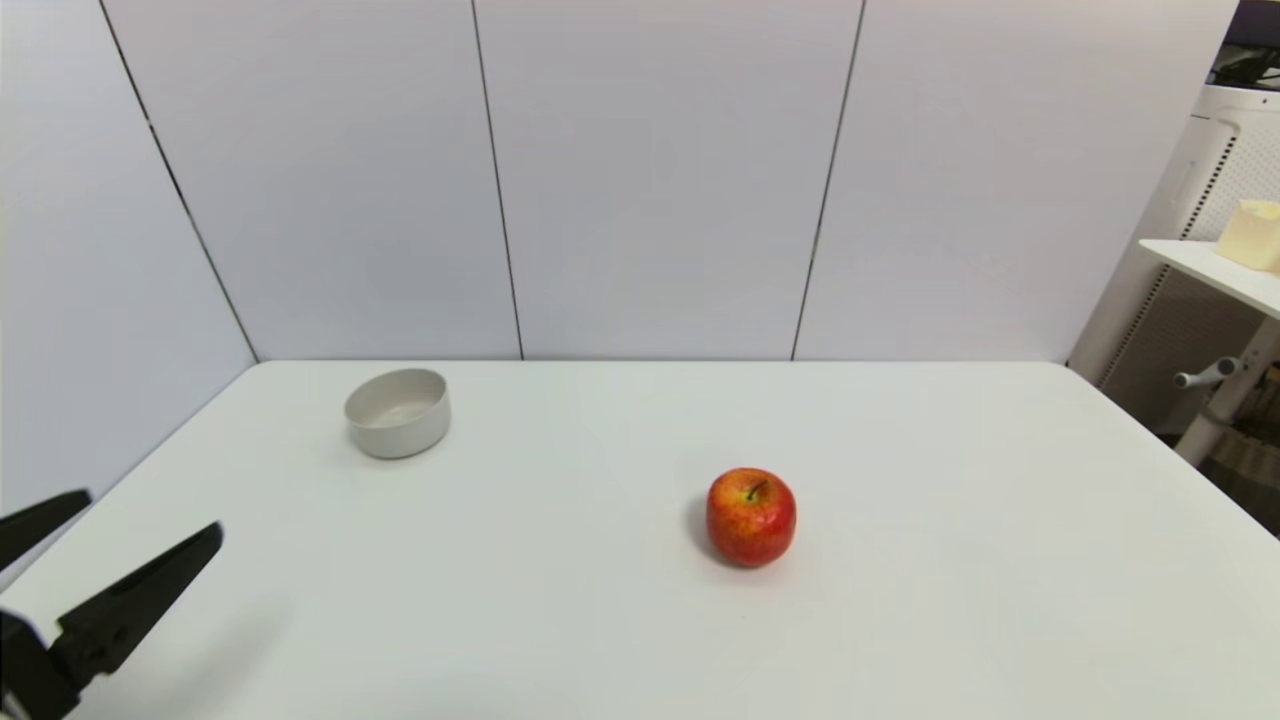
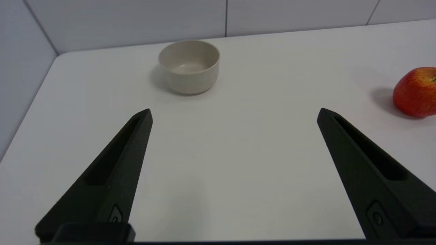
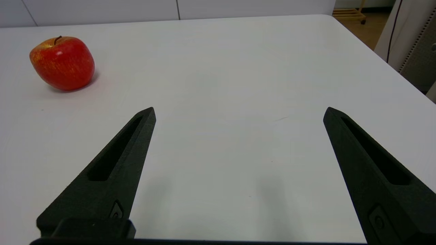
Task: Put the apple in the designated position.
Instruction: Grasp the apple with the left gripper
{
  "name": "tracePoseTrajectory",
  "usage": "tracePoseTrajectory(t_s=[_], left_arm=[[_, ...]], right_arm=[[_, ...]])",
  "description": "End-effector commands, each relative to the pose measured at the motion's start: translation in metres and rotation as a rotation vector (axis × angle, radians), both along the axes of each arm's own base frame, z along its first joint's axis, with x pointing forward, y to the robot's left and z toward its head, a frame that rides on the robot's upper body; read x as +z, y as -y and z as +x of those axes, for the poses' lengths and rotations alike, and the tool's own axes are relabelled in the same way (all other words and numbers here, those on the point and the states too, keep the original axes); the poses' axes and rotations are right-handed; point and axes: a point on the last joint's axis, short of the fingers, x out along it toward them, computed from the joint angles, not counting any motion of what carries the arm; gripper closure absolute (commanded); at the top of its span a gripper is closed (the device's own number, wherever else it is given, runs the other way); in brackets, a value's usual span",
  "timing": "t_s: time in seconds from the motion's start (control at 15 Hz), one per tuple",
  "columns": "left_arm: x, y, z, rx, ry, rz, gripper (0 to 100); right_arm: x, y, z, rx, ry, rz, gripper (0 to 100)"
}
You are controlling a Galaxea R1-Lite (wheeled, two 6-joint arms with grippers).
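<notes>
The left wrist view's edge cuts off part of the apple [image 2: 416, 92]. In the head view, the left end effector [image 1: 150, 515] is clipped at the corner, its arm unseen. The right end effector [image 3: 238, 112] lies outside the head view.

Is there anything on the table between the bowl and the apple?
No. In the head view, only bare white table lies between the bowl and the apple; the left wrist view shows the same.
</notes>
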Motion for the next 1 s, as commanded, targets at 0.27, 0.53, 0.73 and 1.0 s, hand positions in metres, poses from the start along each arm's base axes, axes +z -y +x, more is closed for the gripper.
tracePoseTrajectory(t_s=[0.27,0.53,0.73,1.0], left_arm=[[0.001,0.184,0.106,-0.648,-0.069,0.219,0],[-0.023,0.262,0.120,-0.777,-0.101,0.261,0],[-0.033,0.290,0.133,-0.789,-0.099,0.260,0],[-0.043,0.297,0.148,-0.713,-0.124,0.254,0]], right_arm=[[0.000,0.000,0.000,0.000,-0.003,-0.001,0],[0.000,0.000,0.000,0.000,-0.001,0.001,0],[0.000,0.000,0.000,0.000,-0.001,0.001,0],[0.000,0.000,0.000,0.000,-0.003,0.001,0]])
